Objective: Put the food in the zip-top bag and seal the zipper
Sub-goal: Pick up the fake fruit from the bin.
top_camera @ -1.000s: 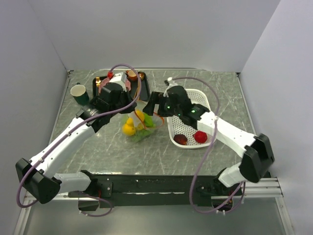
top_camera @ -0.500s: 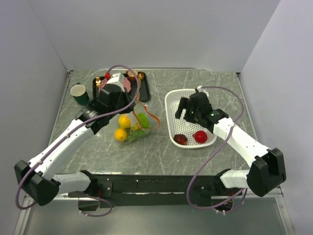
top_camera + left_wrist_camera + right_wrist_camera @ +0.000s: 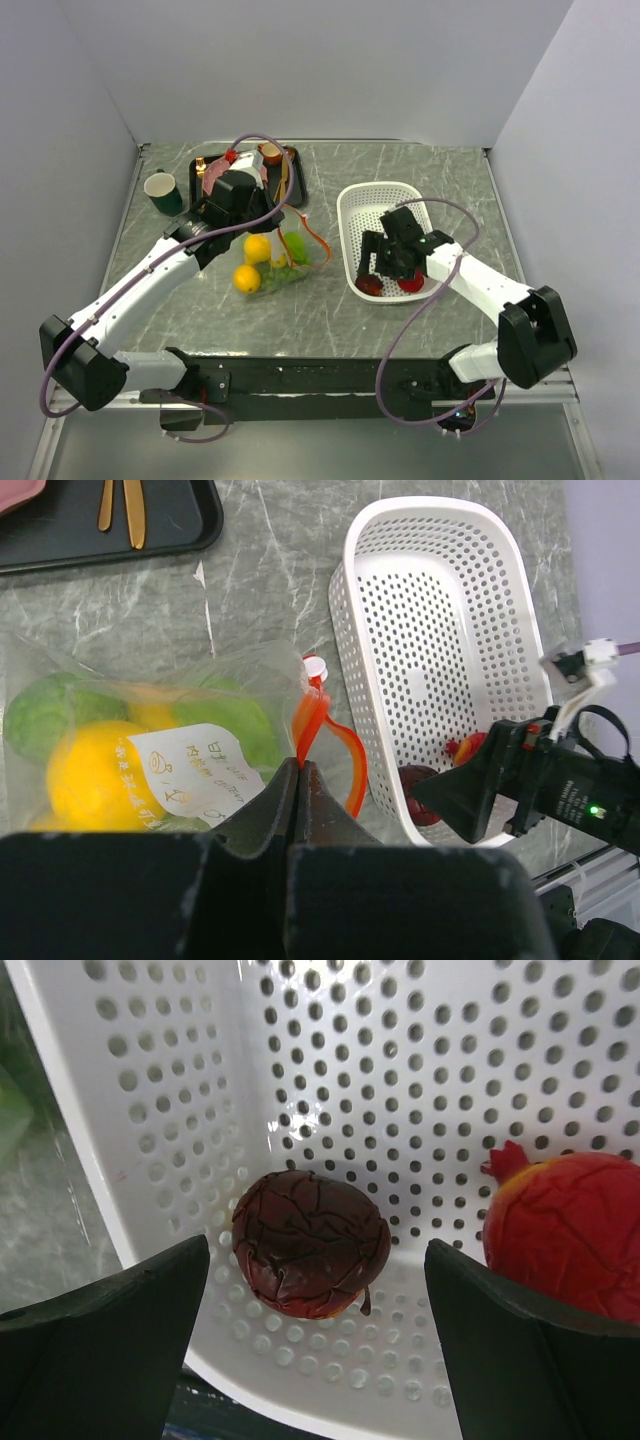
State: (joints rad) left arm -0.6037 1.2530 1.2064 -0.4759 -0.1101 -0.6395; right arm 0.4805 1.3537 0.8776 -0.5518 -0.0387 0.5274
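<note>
The clear zip-top bag (image 3: 272,258) lies on the table with yellow and green food (image 3: 95,765) inside. My left gripper (image 3: 299,767) is shut on its orange-red zipper strip (image 3: 318,720), holding the mouth up; it also shows in the top view (image 3: 268,215). My right gripper (image 3: 315,1290) is open, its jaws either side of the dark purple food piece (image 3: 310,1241) in the white perforated basket (image 3: 365,200), not touching it. A red food piece (image 3: 575,1230) lies right of it. In the top view the right gripper (image 3: 385,272) hovers over the basket's near end.
A black tray (image 3: 292,180) with a pink plate and gold cutlery (image 3: 133,510) stands at the back left. A dark green cup (image 3: 163,192) stands at the far left. The basket's rim (image 3: 345,610) is close to the bag's mouth.
My right gripper left the bag's mouth, swung right over the basket and came down around the dark purple piece. My left gripper stays shut on the zipper strip; the bag sagged lower.
</note>
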